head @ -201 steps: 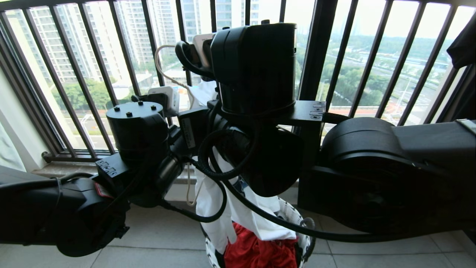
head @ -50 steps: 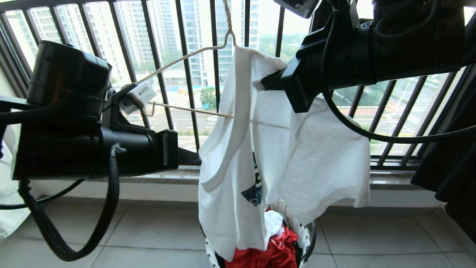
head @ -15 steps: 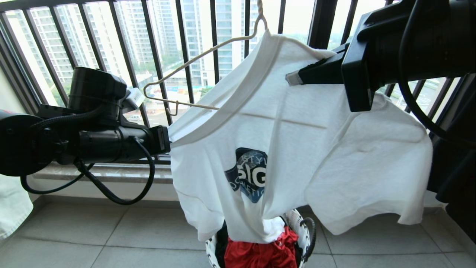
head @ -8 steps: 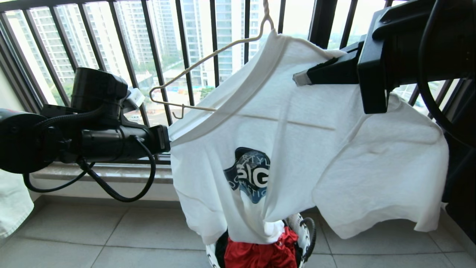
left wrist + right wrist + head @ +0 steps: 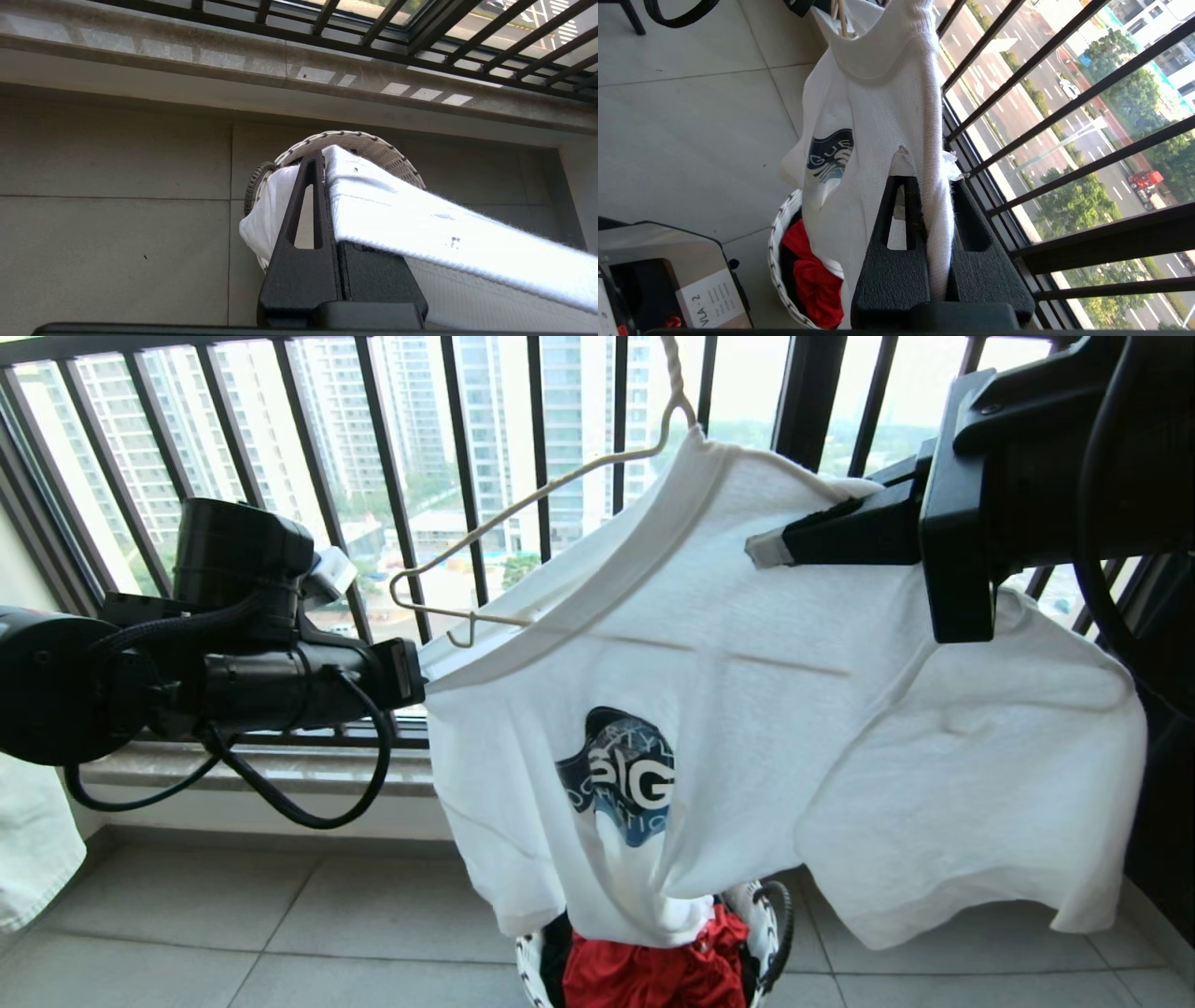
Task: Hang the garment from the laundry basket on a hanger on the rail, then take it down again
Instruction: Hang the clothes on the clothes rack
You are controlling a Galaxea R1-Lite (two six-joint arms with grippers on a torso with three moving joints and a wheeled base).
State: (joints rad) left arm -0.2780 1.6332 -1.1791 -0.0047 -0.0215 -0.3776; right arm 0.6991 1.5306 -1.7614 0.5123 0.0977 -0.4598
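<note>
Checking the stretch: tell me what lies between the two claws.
In the head view, the white T-shirt, pinched by the left claw and right claw, spans it.

White T-shirt half on wire hanger.

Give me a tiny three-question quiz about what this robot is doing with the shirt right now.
1. True or false: both grippers are shut on the T-shirt.
2. Which end of the hanger is bare wire: A, toward the left gripper, or B, toward the right gripper?
3. What colour is the cloth in the basket under the shirt?

Key: 1 true; 2 A; 3 red.
</note>
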